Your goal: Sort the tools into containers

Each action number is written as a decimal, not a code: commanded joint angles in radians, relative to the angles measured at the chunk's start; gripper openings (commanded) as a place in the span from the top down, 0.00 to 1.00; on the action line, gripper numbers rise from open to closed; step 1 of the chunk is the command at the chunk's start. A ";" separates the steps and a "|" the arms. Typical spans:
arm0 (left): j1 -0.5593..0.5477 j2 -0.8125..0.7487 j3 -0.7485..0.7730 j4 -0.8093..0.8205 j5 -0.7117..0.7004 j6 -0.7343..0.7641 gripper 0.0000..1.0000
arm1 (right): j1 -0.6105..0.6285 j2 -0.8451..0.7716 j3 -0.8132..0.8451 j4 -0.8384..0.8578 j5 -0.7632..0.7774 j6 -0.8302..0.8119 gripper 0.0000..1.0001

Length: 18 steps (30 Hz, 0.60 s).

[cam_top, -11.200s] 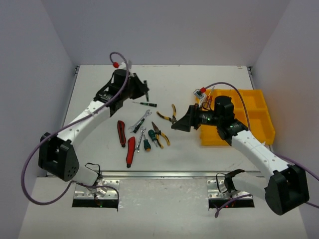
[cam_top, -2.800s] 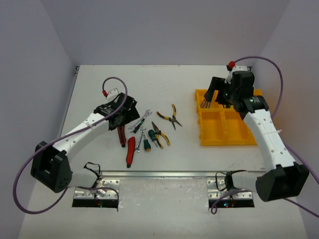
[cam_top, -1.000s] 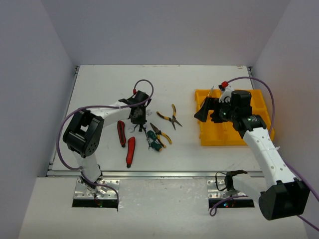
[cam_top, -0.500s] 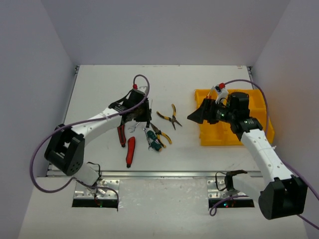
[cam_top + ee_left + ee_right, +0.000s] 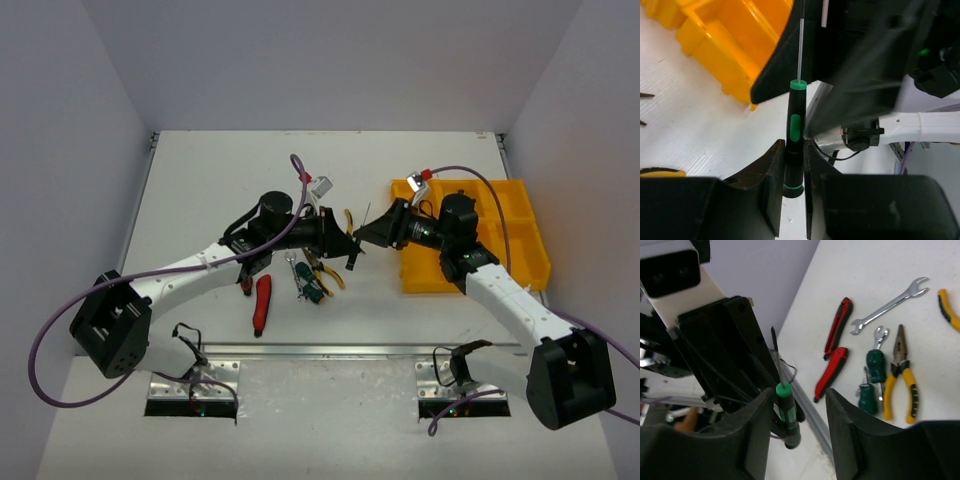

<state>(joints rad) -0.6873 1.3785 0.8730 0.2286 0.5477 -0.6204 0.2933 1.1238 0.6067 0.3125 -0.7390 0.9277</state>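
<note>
My left gripper point(image 5: 352, 254) point(image 5: 794, 146) is shut on the black handle of a green-black screwdriver point(image 5: 794, 125), held above the table with its thin shaft point(image 5: 366, 213) pointing up. My right gripper point(image 5: 366, 236) point(image 5: 801, 400) faces it with jaws open. In the right wrist view the screwdriver point(image 5: 788, 412) stands between them, close to the left finger point(image 5: 747, 435). The yellow tray point(image 5: 520, 215) point(image 5: 730, 45) lies behind the right gripper. The other tools lie on the table below the left arm.
On the table lie two red-black utility knives point(image 5: 840, 325) point(image 5: 832, 371), a long wrench point(image 5: 890, 305), a small wrench point(image 5: 880, 335), yellow-black pliers point(image 5: 901, 372), two green screwdrivers point(image 5: 875, 365) point(image 5: 867, 396) and another yellow-handled tool point(image 5: 949, 310). The near table edge runs well short of the grippers.
</note>
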 commanded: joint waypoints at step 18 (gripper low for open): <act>-0.009 -0.073 0.173 -0.670 -0.806 0.031 0.00 | -0.152 0.135 0.402 -0.596 0.730 -0.385 1.00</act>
<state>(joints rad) -0.6991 1.3758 0.9903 -0.1227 0.1395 -0.6031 0.2798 1.1871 0.8455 -0.0178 -0.4341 0.7361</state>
